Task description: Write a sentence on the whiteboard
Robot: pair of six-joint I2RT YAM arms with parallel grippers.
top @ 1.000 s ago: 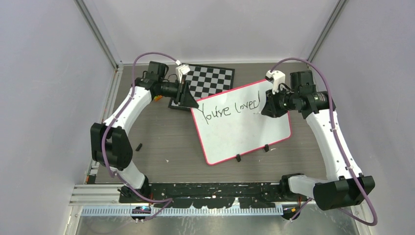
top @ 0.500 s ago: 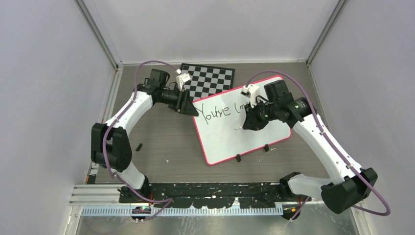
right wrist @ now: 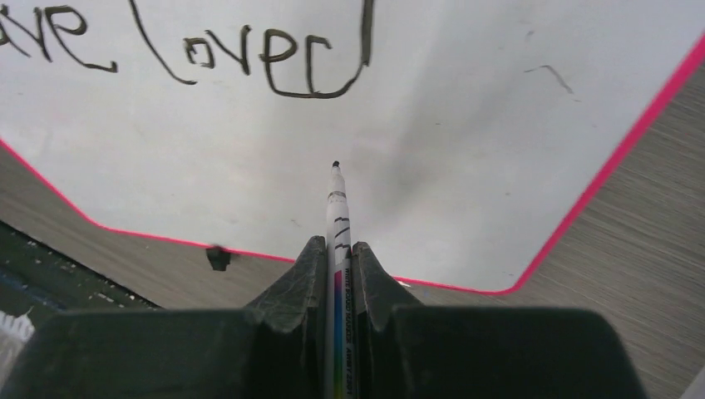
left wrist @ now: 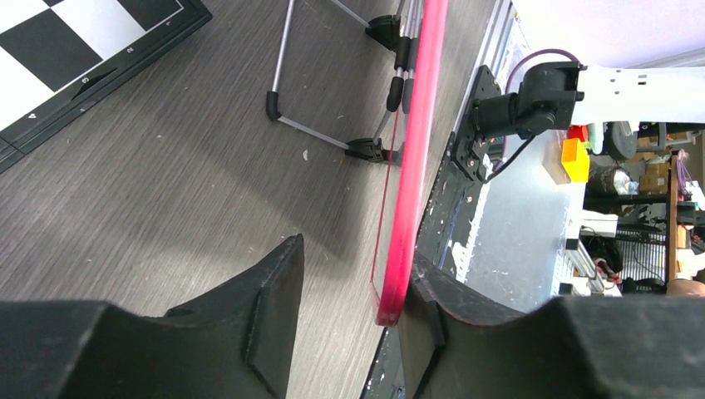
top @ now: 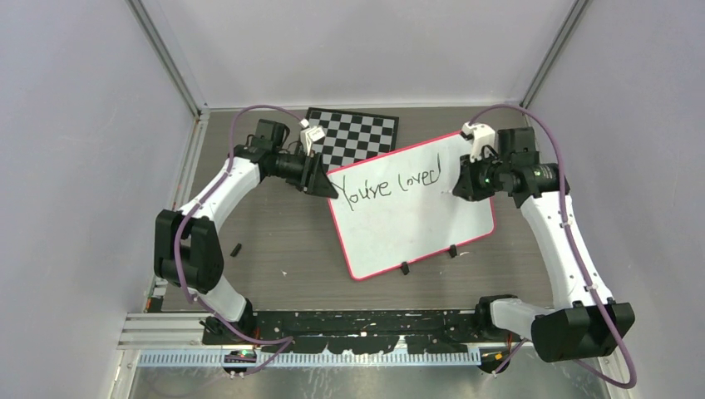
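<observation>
Pinching slim marker (right wrist: 337,208), right gripper (right wrist: 337,247), smooth round-cornered whiteboard (right wrist: 465,166)

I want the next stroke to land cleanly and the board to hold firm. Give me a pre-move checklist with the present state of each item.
1. Grip on the marker: ok, the right end effector is closed on its barrel.
2. Aim of the marker tip: ok, it points at blank board near the last letter.
3. Tip contact with the whiteboard: cannot tell.
4. Hold by the left end effector: not ok, the pink edge sits between open jaws with a gap on one side.
5. Legibility of the sentence: ok, it reads "You've loved".
6. Room for another line: ok, the board below the writing is blank.
</observation>
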